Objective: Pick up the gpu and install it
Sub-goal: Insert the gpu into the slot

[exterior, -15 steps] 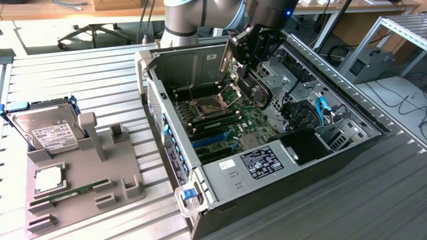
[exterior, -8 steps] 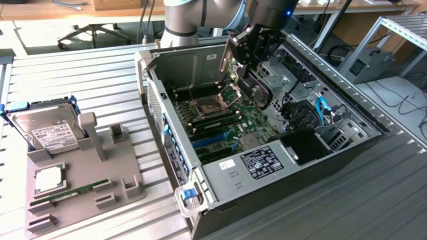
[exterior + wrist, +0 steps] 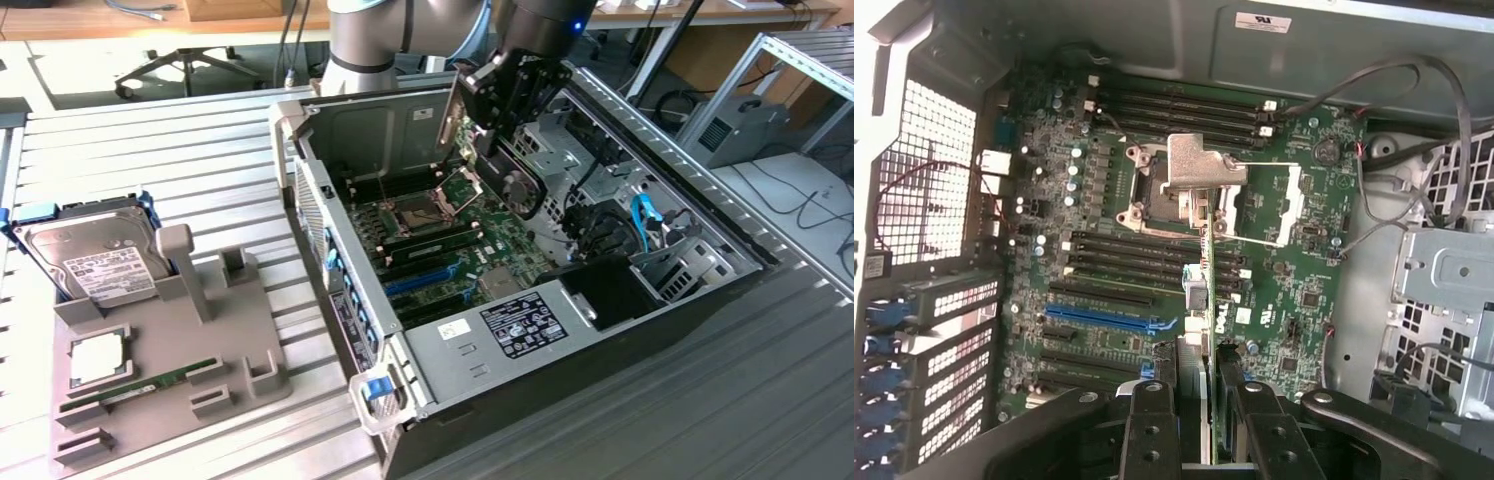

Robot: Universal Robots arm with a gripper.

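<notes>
My gripper (image 3: 502,132) is shut on the gpu (image 3: 518,185), a black-shrouded card with a round fan. The card hangs on edge inside the open computer case (image 3: 400,345), above the motherboard (image 3: 461,235) and close to the CPU socket (image 3: 420,212). In the wrist view the gpu (image 3: 1206,290) shows edge-on as a thin green strip between the two black fingers (image 3: 1152,430) of the gripper (image 3: 1206,425). It floats to the right of the black expansion slots, beside the blue slot (image 3: 1104,318).
At the exterior view's left, a grey holder tray (image 3: 200,350) carries a silver hard drive (image 3: 96,262), a processor chip (image 3: 100,357) and a green memory stick (image 3: 140,385). Drive cages and cables (image 3: 641,225) crowd the case's far side.
</notes>
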